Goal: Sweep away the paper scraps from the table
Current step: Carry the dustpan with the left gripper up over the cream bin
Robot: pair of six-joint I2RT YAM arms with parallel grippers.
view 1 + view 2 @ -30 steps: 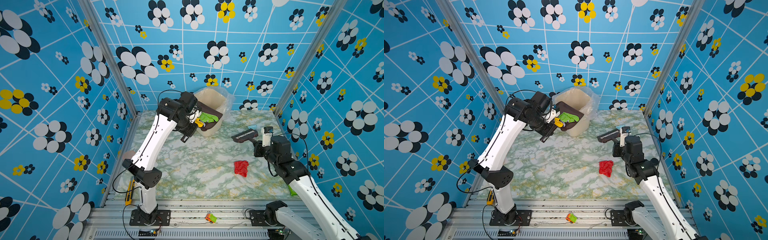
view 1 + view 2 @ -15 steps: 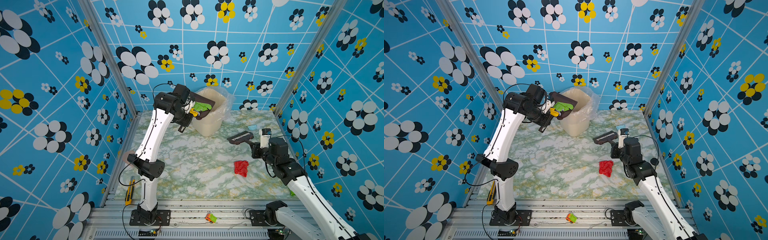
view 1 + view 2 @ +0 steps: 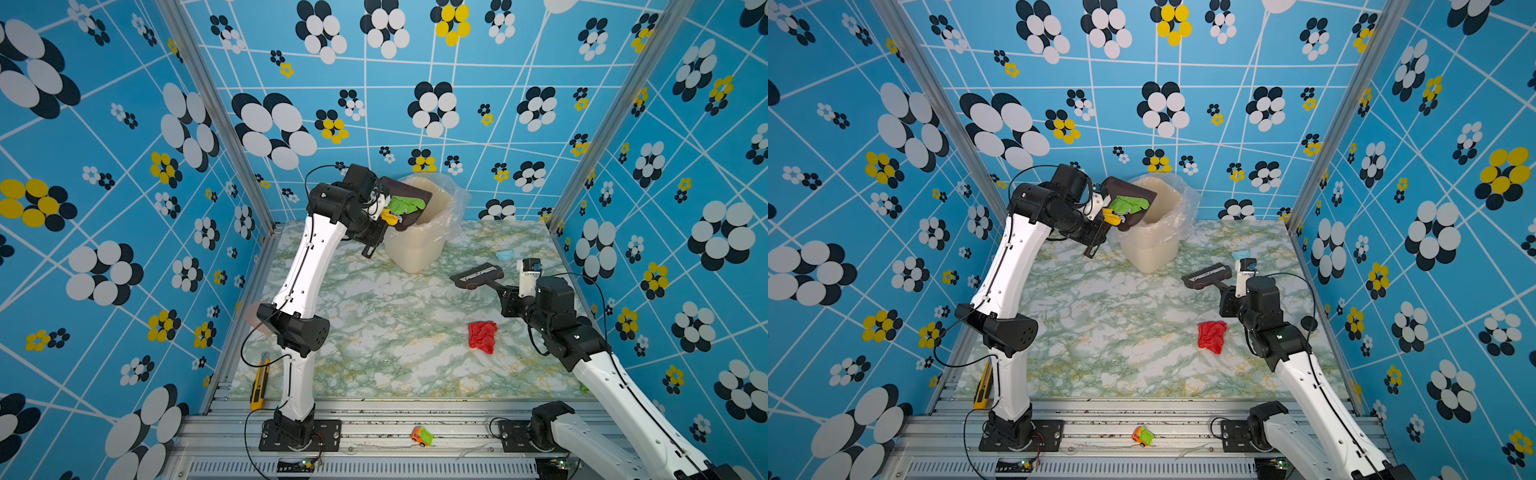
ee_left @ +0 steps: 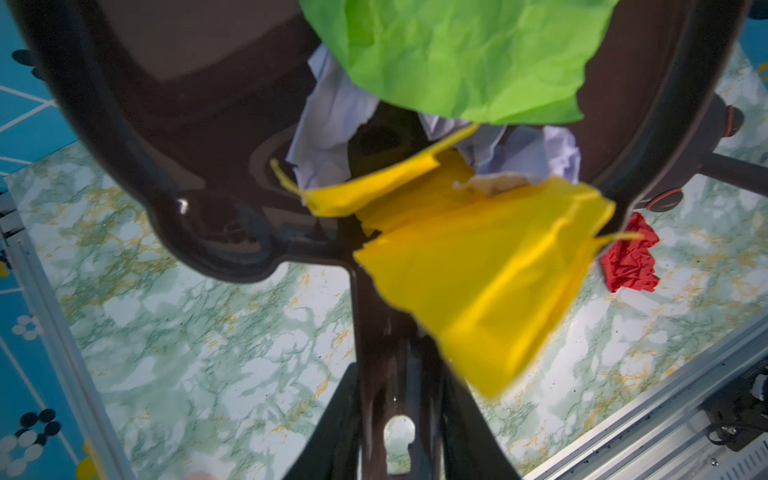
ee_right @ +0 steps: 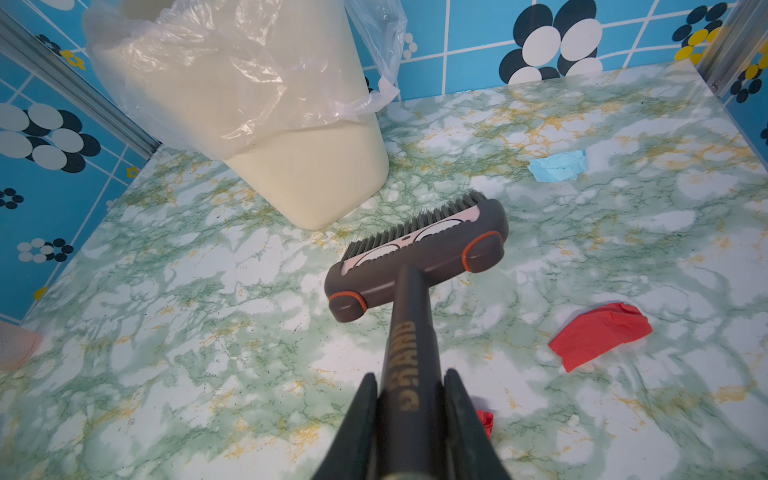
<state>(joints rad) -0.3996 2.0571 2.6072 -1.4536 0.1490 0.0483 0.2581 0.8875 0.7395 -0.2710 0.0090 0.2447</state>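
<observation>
My left gripper [image 3: 379,227] [image 4: 399,374] is shut on the handle of a dark brown dustpan [image 3: 411,192] [image 3: 1136,189] [image 4: 187,124], held up at the bin's rim. In the pan lie green [image 3: 405,203] [image 4: 457,54], yellow [image 4: 478,270] and lavender [image 4: 332,120] paper scraps. The yellow one hangs over the handle end. My right gripper [image 3: 505,293] [image 5: 409,382] is shut on the handle of a grey brush [image 3: 478,275] [image 5: 415,249] just above the table [image 3: 374,332]. A red scrap [image 3: 482,336] [image 3: 1212,336] and a light blue scrap [image 3: 505,254] [image 5: 559,166] lie on the table. Another red scrap [image 5: 598,334] lies beside the brush.
A cream bin [image 3: 419,245] [image 5: 257,104] with a clear liner stands at the back. A yellow utility knife [image 3: 259,380] lies at the front left edge. A toy car [image 3: 422,436] sits on the front rail. A pale pink lump [image 3: 253,316] rests at the left edge.
My left arm has moved the loaded dustpan from in front of the bin back over its rim. My right gripper has shifted the brush slightly left.
</observation>
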